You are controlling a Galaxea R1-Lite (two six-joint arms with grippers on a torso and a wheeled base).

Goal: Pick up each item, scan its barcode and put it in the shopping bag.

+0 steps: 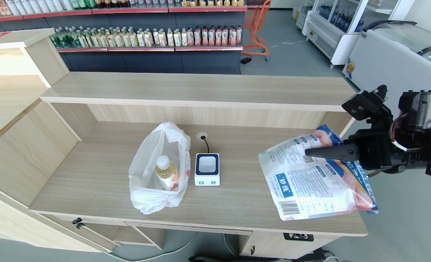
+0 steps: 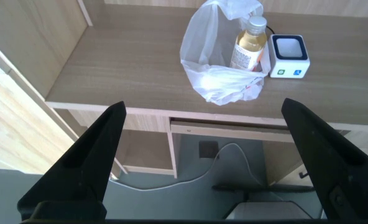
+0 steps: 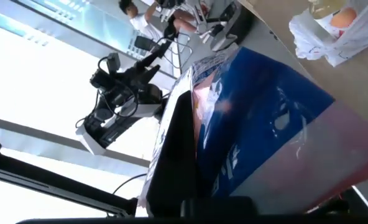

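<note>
Head view: soft food packet held up in the right pincer

The flat plastic food packet, white and blue with pink along one edge (image 1: 310,189), hangs in the air over the right end of the light wooden surface (image 1: 91,174). It is well apart from the small white scanner box (image 1: 207,169). The right pincer (image 1: 310,153) is clamped on its upper part, one dark finger lying across the printed face.

I judge the packet light, soft and glossy, so it may bend or slip. A hold near the sealed border seems safer than one on the middle. Its barcode (image 1: 290,207) sits at the lower corner and faces up.

The thin white plastic shopping bag (image 1: 153,189) stands just beside the scanner box, with a capped bottle of yellowish drink (image 1: 166,174) inside. The left pincer (image 2: 204,109) hangs in front of the surface with its fingers wide apart.
</note>
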